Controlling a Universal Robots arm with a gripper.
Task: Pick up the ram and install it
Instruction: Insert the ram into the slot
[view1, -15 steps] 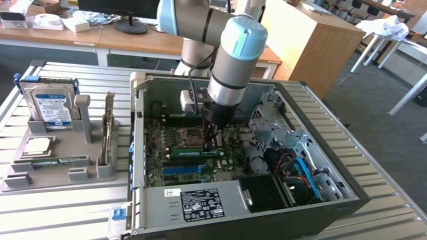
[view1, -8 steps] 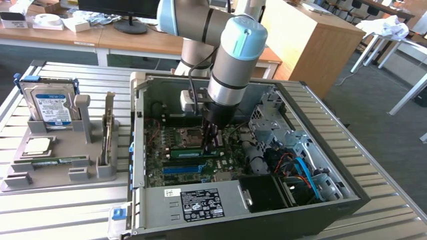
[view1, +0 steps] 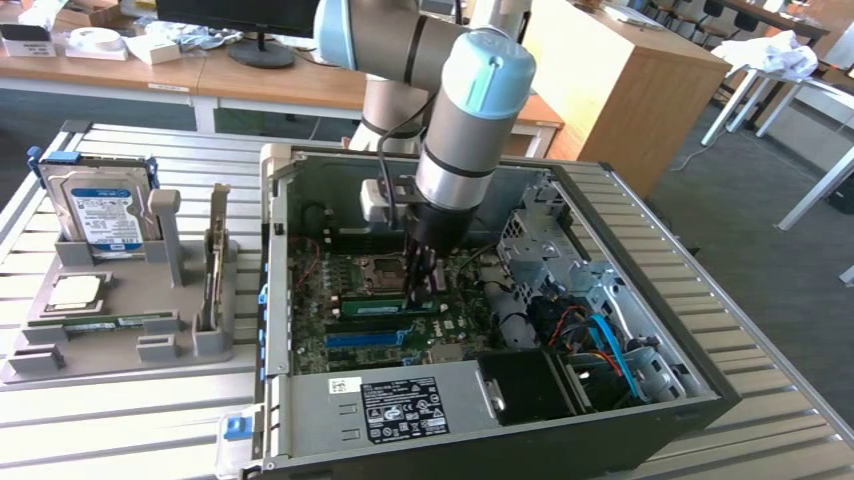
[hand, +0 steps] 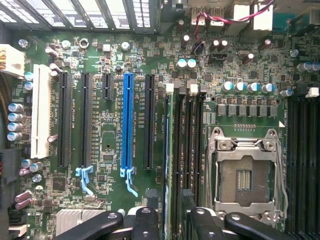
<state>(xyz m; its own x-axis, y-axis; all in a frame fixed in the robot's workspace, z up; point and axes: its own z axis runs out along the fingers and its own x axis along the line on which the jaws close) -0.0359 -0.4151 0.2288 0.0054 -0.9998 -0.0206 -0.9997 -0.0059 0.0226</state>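
1. Nearest in the exterior view, a slatted metal desk (view1: 134, 420) carries an open computer case (view1: 561, 450). A grey power supply (view1: 387, 405) with a black-and-white label lies along the case's front edge.
2. Just behind the power supply lies the green motherboard (view1: 314, 330) (hand: 105, 55). A blue slot (view1: 363, 339) (hand: 128, 120) on it runs between black slots.
3. Past the blue slot, the ram (view1: 380, 303) (hand: 174, 150) stands on edge in a memory slot. It is just beside the open processor socket (view1: 380, 268) (hand: 245, 172). Whether its end latches have closed on it I cannot tell.
4. The claw (view1: 424, 285) (hand: 174, 226) hangs straight down over one end of the ram. In the wrist view its black fingers (hand: 145, 222) are spread to either side of the ram's line and are not pinching the board. How close the tips are to the board cannot be judged.
5. Above the claw, the arm (view1: 467, 120) rises out of the case as a silver tube with pale blue joint caps.
6. Toward the exterior view's left, apart from the case, a grey holder (view1: 120, 345) sits on the same desk. A hard drive (view1: 94, 205) stands upright at the holder's back.
7. Farthest off is a wooden bench with a black monitor stand (view1: 260, 55). To the exterior view's right of it stands a wooden cabinet (view1: 641, 80).
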